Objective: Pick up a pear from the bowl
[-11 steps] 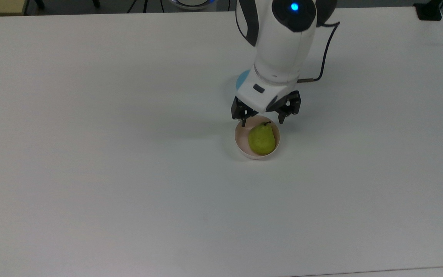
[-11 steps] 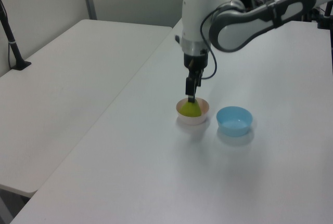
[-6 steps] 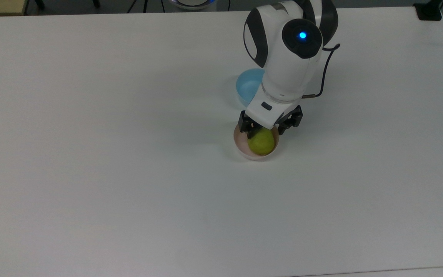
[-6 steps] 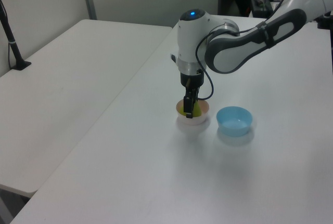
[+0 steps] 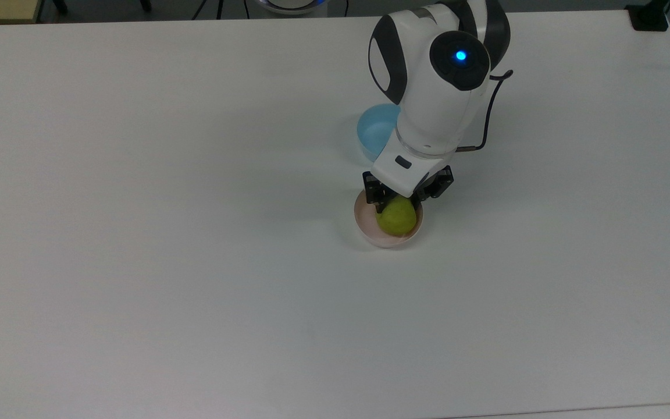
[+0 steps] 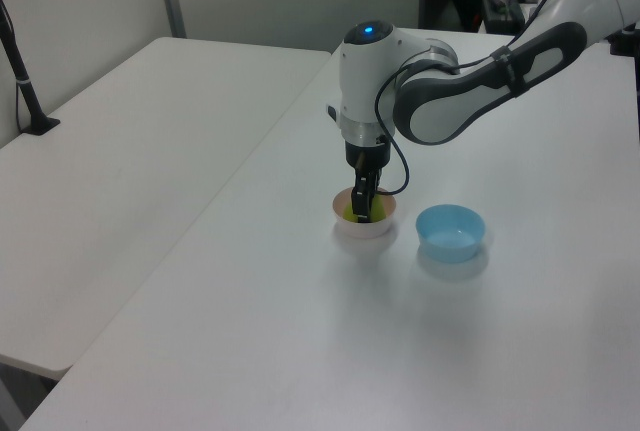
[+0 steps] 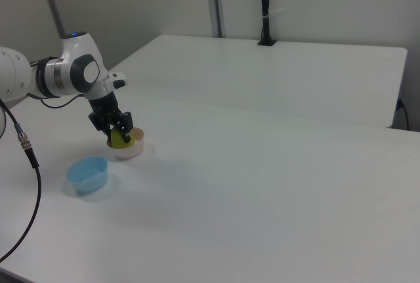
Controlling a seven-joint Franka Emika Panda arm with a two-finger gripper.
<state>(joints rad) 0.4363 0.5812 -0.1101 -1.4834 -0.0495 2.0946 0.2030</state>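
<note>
The pincer [image 5: 398,203] reaches down into the pink bowl [image 5: 370,228], its two black fingers set on either side of the pear [image 5: 397,216] at the fruit's upper, narrower end; in the right view the pincer [image 7: 117,136] is seen straddling the yellow-green fruit [image 7: 119,140], one finger on each flank. The fingers stand narrowed close against the pear's sides, though whether they truly press on the skin I cannot tell. The pear lies inside the bowl, filling most of it, with its rounded bottom toward the lower edge of the top view. In the left view the pincer [image 6: 363,213] drops straight down into the bowl [image 6: 346,225], and just a sliver of the pear [image 6: 350,214] peeps out beside the black fingers. Above the bowl rises the white arm [image 5: 431,99] with a blue light glowing on its joint and a dark cable looping off its side. Just behind the bowl, toward the top view's upper edge and partly under the arm, sits a light blue bowl [image 5: 374,131], near the pink one but apart from it. Both bowls rest on the white bench [image 5: 166,262].
</note>
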